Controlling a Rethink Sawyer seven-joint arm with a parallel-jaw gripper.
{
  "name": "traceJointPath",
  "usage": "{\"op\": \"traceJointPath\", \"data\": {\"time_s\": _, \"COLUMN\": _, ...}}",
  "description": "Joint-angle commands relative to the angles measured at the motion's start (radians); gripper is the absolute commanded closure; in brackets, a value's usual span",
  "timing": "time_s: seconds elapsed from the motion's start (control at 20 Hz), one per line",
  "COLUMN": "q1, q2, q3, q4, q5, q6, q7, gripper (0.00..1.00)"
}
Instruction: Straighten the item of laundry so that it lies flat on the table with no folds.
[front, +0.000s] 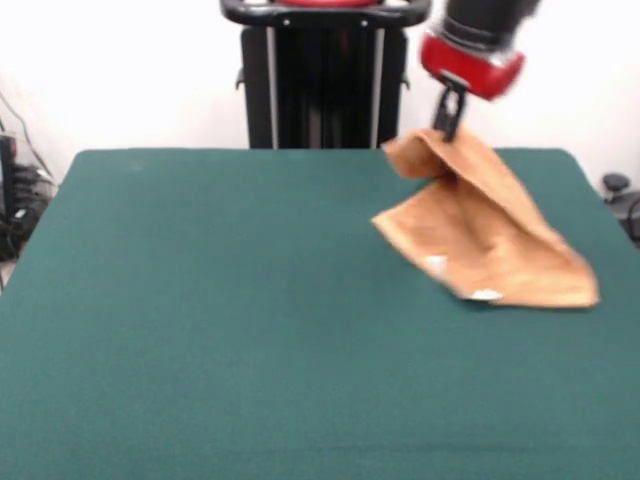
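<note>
The orange-tan terry towel (490, 235) is at the right side of the dark green table (220, 330). My gripper (447, 128) hangs from the red and black arm at the upper right and is shut on the towel's top corner, holding it lifted. The towel hangs from that corner in folds. Its lower edge trails on the table toward the right. A small white tag (485, 295) shows at the lower edge.
The robot's black pedestal (320, 80) stands behind the table's far edge. Cables and dark equipment (15, 200) lie off the table's left side, and a dark object (615, 185) sits off the right edge.
</note>
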Motion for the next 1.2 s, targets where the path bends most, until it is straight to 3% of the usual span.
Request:
{"op": "traceJointPath", "data": {"time_s": 0.05, "q1": -0.143, "q2": -0.126, "q3": 0.098, "q4": 0.095, "q5": -0.117, "q6": 0.12, "q7": -0.143, "gripper": 1.0}}
{"op": "traceJointPath", "data": {"time_s": 0.2, "q1": -0.241, "q2": -0.145, "q3": 0.149, "q4": 0.119, "q5": -0.16, "q6": 0.085, "q7": -0.182, "gripper": 1.0}}
{"op": "traceJointPath", "data": {"time_s": 0.5, "q1": -0.348, "q2": -0.188, "q3": 0.205, "q4": 0.11, "q5": -0.246, "q6": 0.119, "q7": -0.191, "gripper": 1.0}}
{"op": "traceJointPath", "data": {"time_s": 0.9, "q1": -0.376, "q2": -0.19, "q3": 0.251, "q4": 0.093, "q5": -0.324, "q6": 0.117, "q7": -0.101, "gripper": 1.0}}
{"op": "traceJointPath", "data": {"time_s": 1.2, "q1": -0.467, "q2": -0.241, "q3": 0.276, "q4": 0.068, "q5": -0.393, "q6": 0.204, "q7": -0.186, "gripper": 1.0}}
